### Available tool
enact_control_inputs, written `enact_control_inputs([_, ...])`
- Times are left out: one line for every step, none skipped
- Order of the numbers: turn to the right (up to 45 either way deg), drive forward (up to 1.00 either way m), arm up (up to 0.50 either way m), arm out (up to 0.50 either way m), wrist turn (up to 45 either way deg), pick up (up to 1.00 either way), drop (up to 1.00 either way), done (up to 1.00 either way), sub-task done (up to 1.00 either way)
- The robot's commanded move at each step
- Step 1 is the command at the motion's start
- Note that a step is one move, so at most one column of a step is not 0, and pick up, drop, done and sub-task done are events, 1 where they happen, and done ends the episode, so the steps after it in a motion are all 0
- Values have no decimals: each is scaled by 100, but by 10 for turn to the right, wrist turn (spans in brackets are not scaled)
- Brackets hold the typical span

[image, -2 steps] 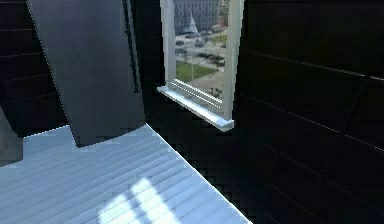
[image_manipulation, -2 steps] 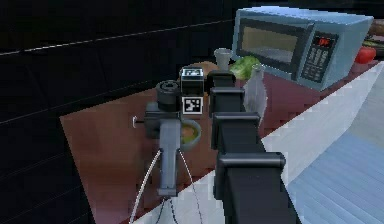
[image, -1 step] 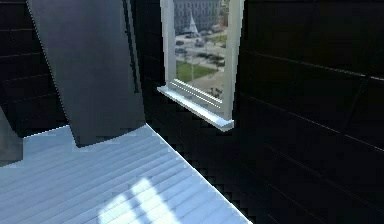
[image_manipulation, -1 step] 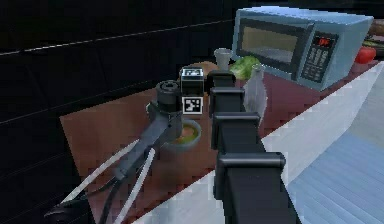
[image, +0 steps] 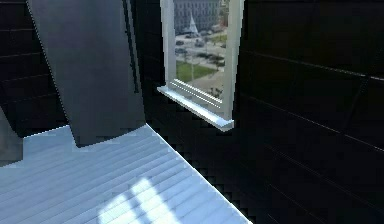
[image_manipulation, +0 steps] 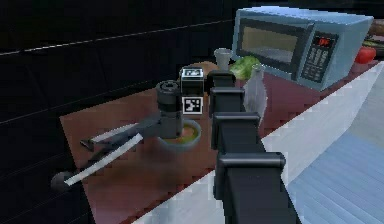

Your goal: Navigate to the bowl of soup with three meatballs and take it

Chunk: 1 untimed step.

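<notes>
At the counter, bowl in reach but not yet lifted

Standing beside the robot, I would call the driving part of the job as good as finished. Its arm stretches out over a reddish-brown countertop, and the gripper hangs low above that surface, its two thin fingers pointing away from the microwave at the far corner. Just beside the gripper's dark body, tucked against the arm, sits a small bowl with a pale blue-grey rim. It rests on the countertop and is not hanging free. I cannot make out soup or meatballs in it, so whether it is the right bowl is a guess, though it is the only bowl-like thing near the gripper.

Whether the fingers are grasping anything I cannot tell, and with the bowl so close under the gripper's body I cannot say whether they touch it either.

Farther along the counter, near the microwave, there is a leafy green lump and, well apart at the end, something red.

Ahead of the robot there is a dark wall, a white-framed window, a tall grey slab and pale floor.

What is left, by my reckoning, is the taking itself: getting the fingers around the bowl and raising it clear of the counter without tipping it.
</notes>
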Motion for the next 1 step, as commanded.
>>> enact_control_inputs([0,0,0,0,450,0,0,0,0])
